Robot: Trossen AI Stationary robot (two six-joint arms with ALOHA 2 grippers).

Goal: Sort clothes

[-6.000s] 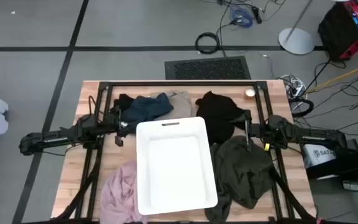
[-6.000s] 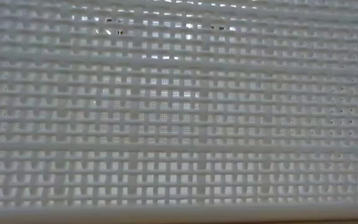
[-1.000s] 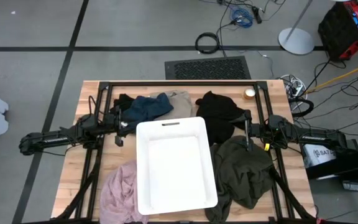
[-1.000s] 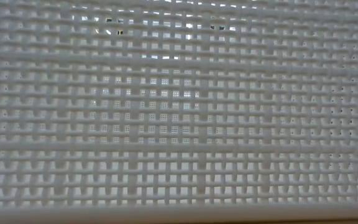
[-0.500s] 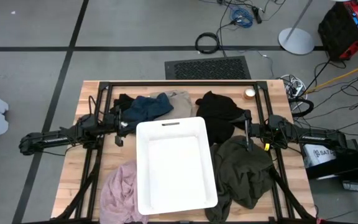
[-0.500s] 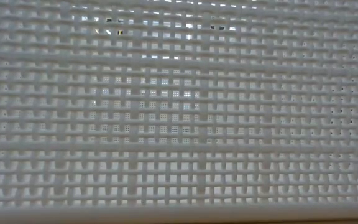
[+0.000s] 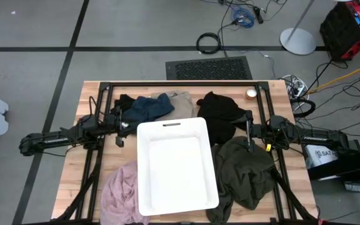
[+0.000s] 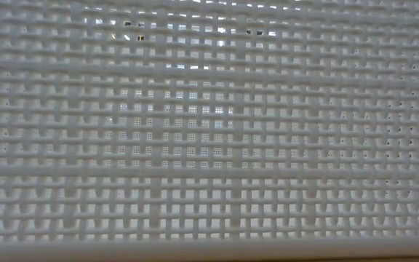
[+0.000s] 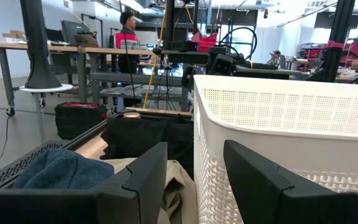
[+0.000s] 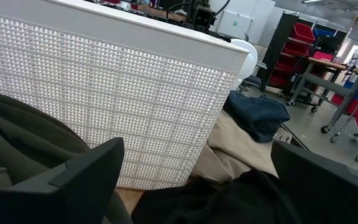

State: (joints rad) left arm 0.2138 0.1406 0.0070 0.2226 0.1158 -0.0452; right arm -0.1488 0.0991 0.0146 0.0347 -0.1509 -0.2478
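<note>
A white bin point(image 7: 177, 165) stands in the middle of the table, and the clothes lie around it. A navy garment point(image 7: 145, 107), a tan one point(image 7: 181, 100) and a black one point(image 7: 220, 115) lie at its far side. An olive one point(image 7: 245, 175) lies to its right and a pink one point(image 7: 120, 190) at the near left. My left gripper point(image 7: 122, 129) hangs level and open beside the bin's far left corner point(image 9: 204, 99). My right gripper point(image 7: 249, 134) is level and wide open over the olive garment point(image 10: 17, 130). Neither touches anything.
The bin's perforated wall point(image 8: 209, 131) fills the low view. A black metal frame point(image 7: 180, 85) runs around the table. A small round object point(image 7: 250, 94) sits at the far right. A person point(image 9: 127, 31) stands in the room beyond the table.
</note>
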